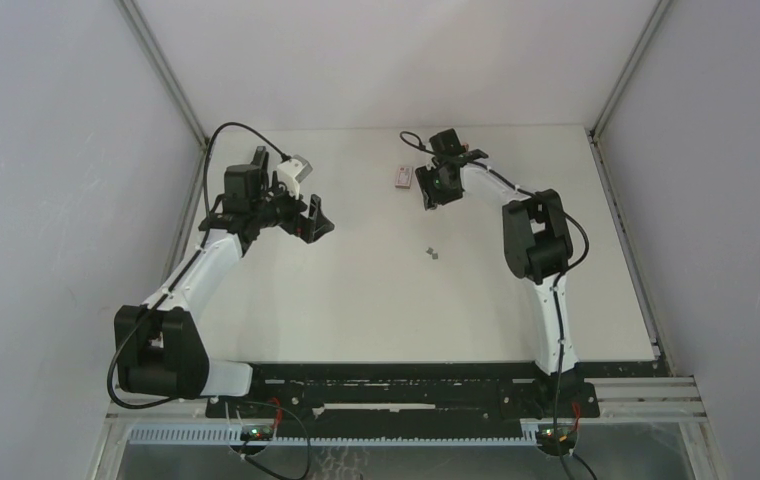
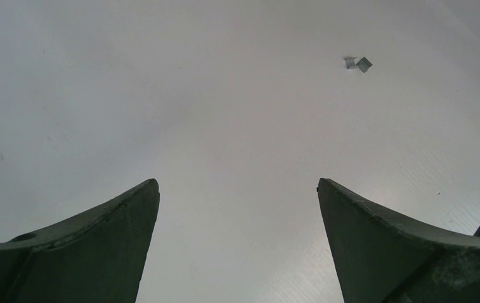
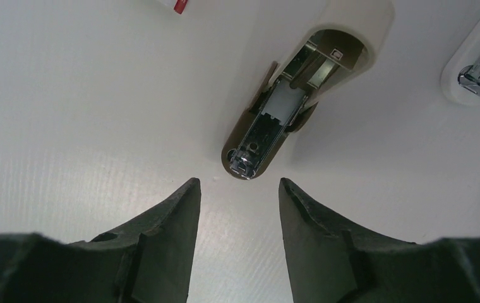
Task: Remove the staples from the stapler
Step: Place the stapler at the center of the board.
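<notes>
Poised with right jaws part-spread, empty, lined up to reach into the open stapler (image 3: 272, 123); left jaws wide, idle, clear of loose staples (image 2: 357, 63).

Staples (image 1: 433, 253) lie loose on table (image 1: 356, 310) (tiny, grey).

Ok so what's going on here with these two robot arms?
They are emptying a stapler. It lies opened up on the table, its metal channel showing. The right gripper hangs just off one end, jaws partly apart and holding nothing. A couple of staples already lie loose on the table, away from the stapler. The left gripper hovers over the table with its jaws wide open, empty.
</notes>
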